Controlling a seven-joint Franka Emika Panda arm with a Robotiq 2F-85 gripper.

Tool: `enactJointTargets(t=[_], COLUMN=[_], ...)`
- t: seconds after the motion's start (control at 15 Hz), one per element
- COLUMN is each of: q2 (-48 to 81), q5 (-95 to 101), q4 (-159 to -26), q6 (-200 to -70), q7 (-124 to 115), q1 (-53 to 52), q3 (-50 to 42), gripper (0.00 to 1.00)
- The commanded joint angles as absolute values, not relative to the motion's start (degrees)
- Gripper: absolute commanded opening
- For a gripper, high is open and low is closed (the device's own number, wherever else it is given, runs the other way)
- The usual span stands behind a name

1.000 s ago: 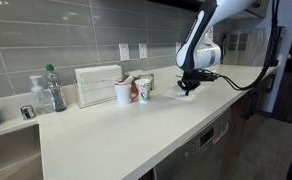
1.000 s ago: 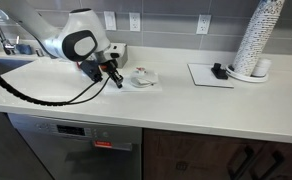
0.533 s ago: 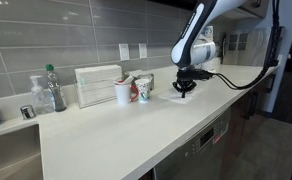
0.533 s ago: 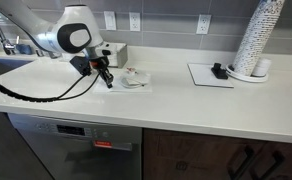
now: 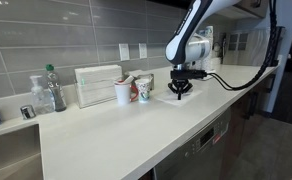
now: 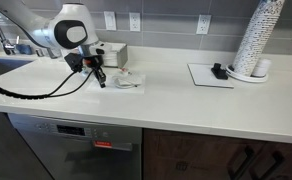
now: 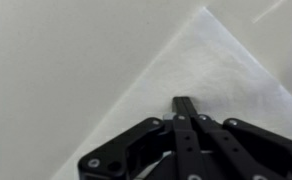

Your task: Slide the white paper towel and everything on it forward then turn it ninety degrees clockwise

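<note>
Beneath gripper (image 7: pixel 184 104), white paper towel (image 7: pixel 231 70)

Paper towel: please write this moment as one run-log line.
claw shut, tip on white paper towel | low crumpled white item on towel

White rounded arm (image 6: pixel 71 25), black jointed tool (image 7: pixel 186 104) with pale screws (image 7: pixel 91 163), black cable (image 6: pixel 26 95)
</note>
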State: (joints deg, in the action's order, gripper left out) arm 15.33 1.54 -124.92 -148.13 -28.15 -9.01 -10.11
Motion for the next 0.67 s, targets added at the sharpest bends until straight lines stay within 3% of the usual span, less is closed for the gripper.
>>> enactJointTargets(t=[0.0, 0.4, 0.47, 0.53, 0.6], q2=[12.3, 4.4, 3.2, 2.1, 1.1], q5=[1.3, 2.2, 2.1, 1.9, 2.4], q4=[-126.7, -127.1, -126.9, -126.8, -126.8], q6=[-145.2, -138.9, -137.5, -136.2, -135.4], q7=[-28.4, -24.4, -22.9, -20.8, -17.5], q1=[-7.1, -3.8, -3.0, -2.1, -1.1], q3=[-8.1, -7.6, -7.5, -7.4, -7.4], gripper=[0.00, 0.00, 0.06, 0.27, 0.31])
